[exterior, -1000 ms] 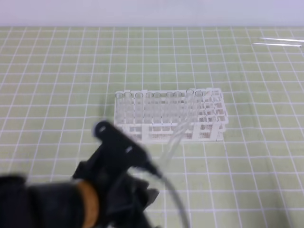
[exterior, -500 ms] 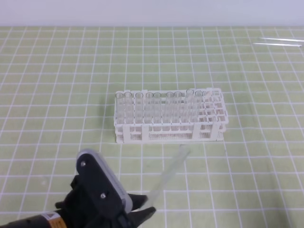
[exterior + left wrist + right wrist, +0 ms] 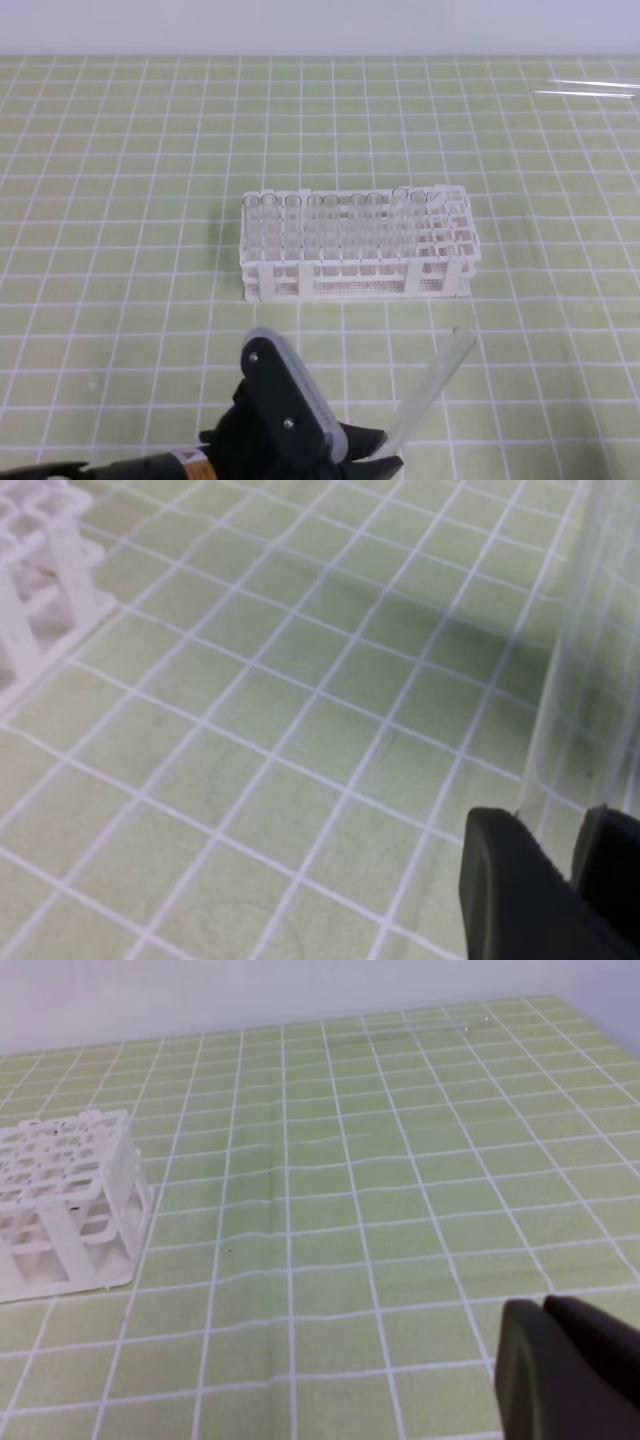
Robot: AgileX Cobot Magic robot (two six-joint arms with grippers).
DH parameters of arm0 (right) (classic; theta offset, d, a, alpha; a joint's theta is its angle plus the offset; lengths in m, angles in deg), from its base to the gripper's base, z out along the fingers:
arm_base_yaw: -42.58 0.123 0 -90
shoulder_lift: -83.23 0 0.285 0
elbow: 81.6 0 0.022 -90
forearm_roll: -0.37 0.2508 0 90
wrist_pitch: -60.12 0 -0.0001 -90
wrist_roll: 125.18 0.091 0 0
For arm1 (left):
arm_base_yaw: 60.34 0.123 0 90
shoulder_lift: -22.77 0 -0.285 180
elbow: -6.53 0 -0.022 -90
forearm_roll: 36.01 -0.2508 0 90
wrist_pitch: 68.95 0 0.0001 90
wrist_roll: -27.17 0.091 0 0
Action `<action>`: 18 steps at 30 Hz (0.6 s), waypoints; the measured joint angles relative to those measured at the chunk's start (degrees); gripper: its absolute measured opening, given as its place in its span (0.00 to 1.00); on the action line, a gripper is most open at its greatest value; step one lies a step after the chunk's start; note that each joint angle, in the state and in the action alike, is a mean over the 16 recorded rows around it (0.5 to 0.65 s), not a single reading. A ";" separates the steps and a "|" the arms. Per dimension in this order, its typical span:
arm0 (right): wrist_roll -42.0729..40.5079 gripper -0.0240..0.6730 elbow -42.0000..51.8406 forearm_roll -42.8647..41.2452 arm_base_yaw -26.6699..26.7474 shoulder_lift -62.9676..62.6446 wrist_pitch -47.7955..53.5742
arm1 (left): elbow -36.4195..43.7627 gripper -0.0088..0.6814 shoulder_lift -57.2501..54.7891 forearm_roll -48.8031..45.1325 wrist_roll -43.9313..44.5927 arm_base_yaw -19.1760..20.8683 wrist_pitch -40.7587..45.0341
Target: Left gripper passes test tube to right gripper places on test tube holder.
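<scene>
The white test tube holder (image 3: 440,250) stands mid-table with several clear tubes in its left holes; part of it also shows in the left wrist view (image 3: 45,590) and the right wrist view (image 3: 65,1200). My left gripper (image 3: 375,452), with its grey ribbed plate, is at the bottom edge in front of the rack and is shut on the test tube (image 3: 428,385). The tube slants up and to the right, its open end nearest the rack. Up close the test tube (image 3: 590,650) rises from between the black fingers (image 3: 505,880). Of my right gripper (image 3: 548,1312), only black fingers close together show, with nothing held.
A green mat with a white grid covers the table. Another clear tube (image 3: 588,90) lies at the far right back, faintly seen in the right wrist view (image 3: 440,1026). A pale wall runs behind the table's far edge.
My left gripper has carried the test tube rightward and nearer the front edge, away from the rack; its wrist turned so the ribbed plate now faces up. The rack has not moved.
</scene>
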 joint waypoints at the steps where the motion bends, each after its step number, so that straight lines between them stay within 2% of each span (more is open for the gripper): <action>1: 0.00 0.01 0.00 -0.02 0.00 0.01 -0.01 | 0.00 0.15 -0.52 0.26 0.04 0.00 -0.63; 10: 0.00 0.01 0.00 2.65 0.00 0.08 -1.23 | -0.02 0.16 -2.88 2.06 0.66 -0.02 -3.71; 13: 0.00 0.01 -0.01 9.23 0.00 0.09 -2.92 | -0.02 0.16 -2.91 2.17 1.22 -0.01 -4.11; 18: 0.03 0.01 -0.03 26.21 0.00 0.09 -5.98 | -0.05 0.17 -3.04 2.10 1.97 -0.03 -4.18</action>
